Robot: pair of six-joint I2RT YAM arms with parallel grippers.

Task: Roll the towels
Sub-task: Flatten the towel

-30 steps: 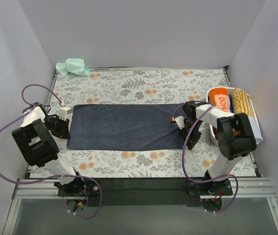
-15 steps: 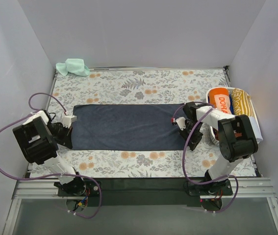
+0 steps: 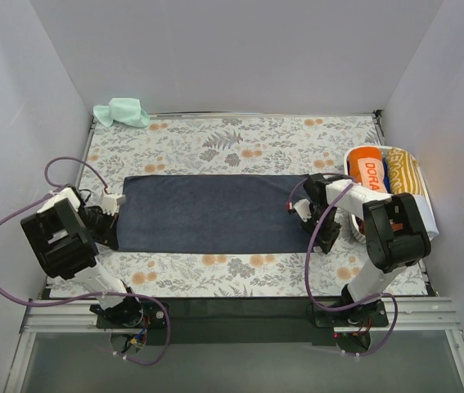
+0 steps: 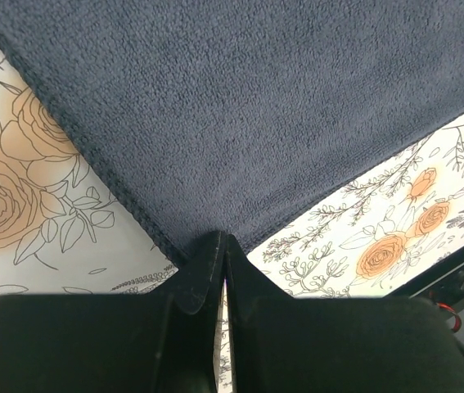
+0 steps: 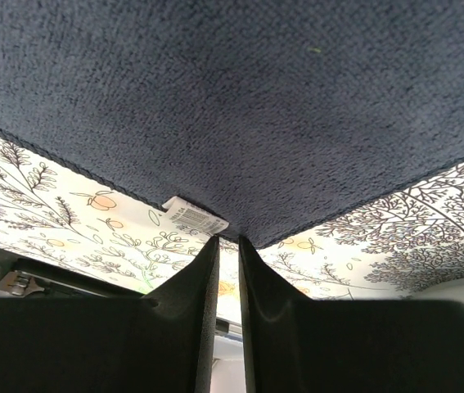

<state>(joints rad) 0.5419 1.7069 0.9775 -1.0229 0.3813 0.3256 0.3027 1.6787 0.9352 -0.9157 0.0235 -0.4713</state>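
A dark navy towel (image 3: 215,211) lies spread flat across the middle of the floral table covering. My left gripper (image 3: 109,239) is at its near left corner. In the left wrist view the jaws (image 4: 222,242) are shut, with the towel's corner (image 4: 240,123) running in under their tips. My right gripper (image 3: 323,241) is at the near right corner. In the right wrist view its fingers (image 5: 225,244) stand a narrow gap apart, just short of the navy corner (image 5: 240,115) and its white label (image 5: 195,216). A mint green towel (image 3: 122,112) lies crumpled at the back left.
A white oval basket (image 3: 430,214) at the right edge holds an orange lettered towel (image 3: 368,170), a blue one (image 3: 385,173) and a yellow-striped one (image 3: 408,170). Grey walls enclose three sides. The floral covering (image 3: 240,139) reaches the table's edges.
My left gripper moved from the towel's left edge down to its near left corner. My right gripper shifted slightly nearer and outward. The towel's near edge now lies straighter.
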